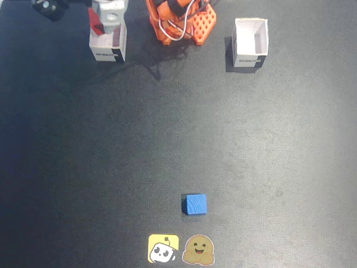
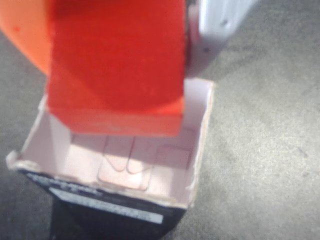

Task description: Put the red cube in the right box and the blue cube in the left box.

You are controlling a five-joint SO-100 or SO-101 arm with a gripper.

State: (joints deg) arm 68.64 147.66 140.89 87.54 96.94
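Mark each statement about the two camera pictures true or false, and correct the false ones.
1. The red cube is held in the hand above an open box. True.
2. The blue cube already lies in a box. False: it sits on the dark table, near two stickers.
3. The other box, at the right of the fixed view, holds a cube. False: it looks empty.
4. Both boxes carry a black label strip. True.
5. The box under the hand has a bare floor. True: only card flaps show in the wrist view.
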